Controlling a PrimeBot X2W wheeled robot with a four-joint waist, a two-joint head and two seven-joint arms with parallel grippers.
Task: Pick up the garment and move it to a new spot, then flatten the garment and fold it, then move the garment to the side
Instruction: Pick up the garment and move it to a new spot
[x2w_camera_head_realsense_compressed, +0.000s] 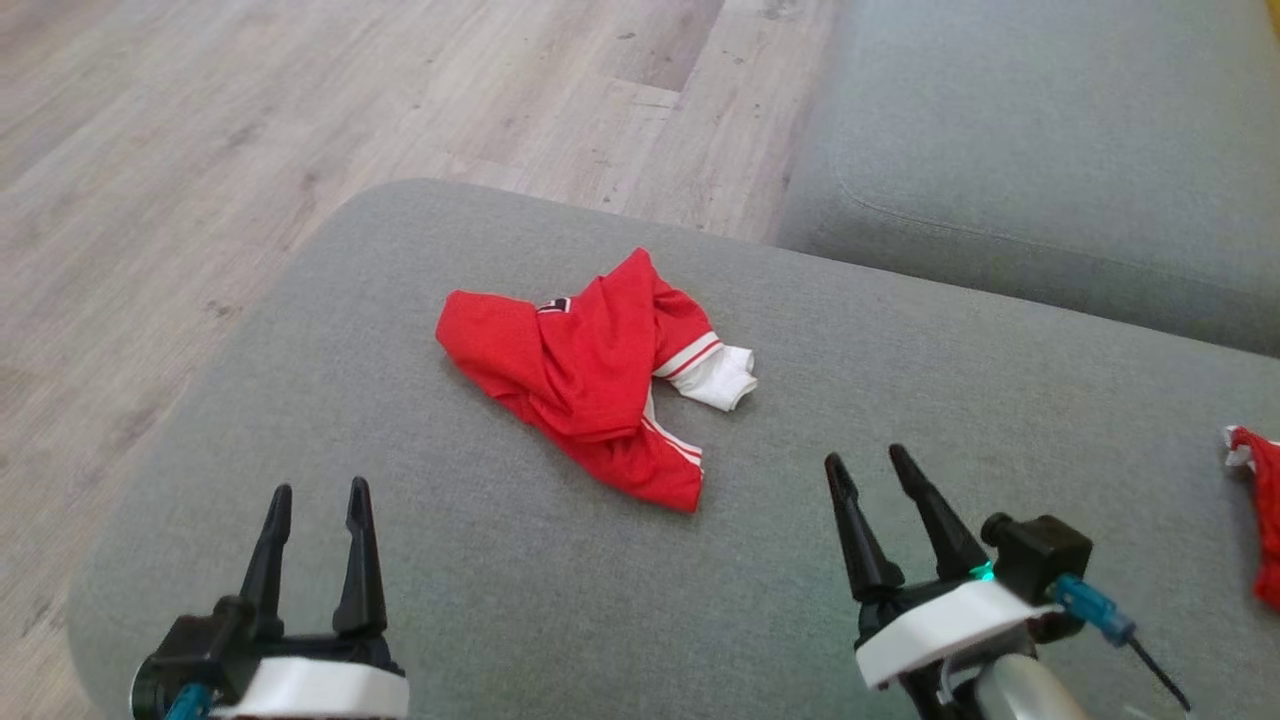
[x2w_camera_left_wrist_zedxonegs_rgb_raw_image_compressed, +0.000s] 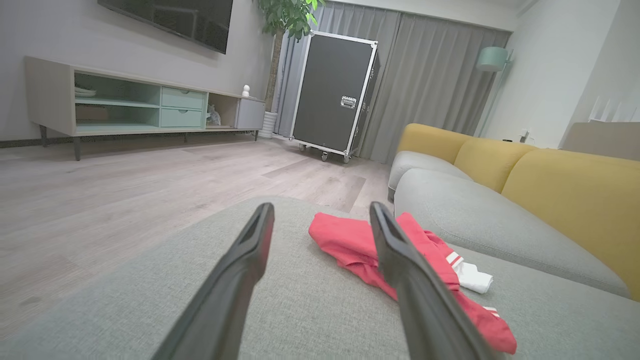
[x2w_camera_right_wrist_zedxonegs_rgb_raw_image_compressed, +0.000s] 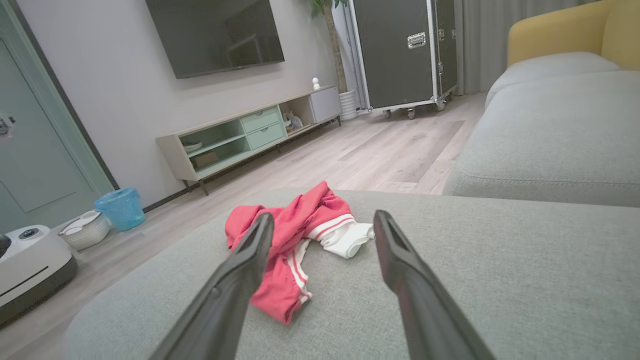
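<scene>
Both grippers empty, jaws spread wide: left gripper (x2w_camera_head_realsense_compressed: 320, 487) and right gripper (x2w_camera_head_realsense_compressed: 867, 456) hover low over the near part of the grey cushion (x2w_camera_head_realsense_compressed: 480, 620), touching nothing. The garment (x2w_camera_head_realsense_compressed: 590, 380), a red top with white-striped trim and a white cuff, is ahead of both and between them: ahead-right of the left fingers, ahead-left of the right ones. Its near hem is closest to the right gripper, roughly level with those fingertips. It lies crumpled, layers folded over each other, so I'd say pickup hasn't started. Risks as I see them: a pinch into the bunched middle likely takes several layers at once, and it would then hang as a wad and be hard to flatten. A pinch on only the cuff or hem leaves the rest dragging across the upholstery. Coming down too steep could snag the long fingertips in the cushion weave instead of getting under the cloth. Off to the right of the right gripper there's another red cloth (x2w_camera_head_realsense_compressed: 1262, 510) at the cushion's edge, which could be mistaken for the target or caught in a sideways sweep. Beyond the garment the cushion rounds off to the wood floor (x2w_camera_head_realsense_compressed: 200, 150), so a forward shove instead of a lift could slide it over. The sofa seat (x2w_camera_head_realsense_compressed: 1050, 150) sits far right, out of the way.
</scene>
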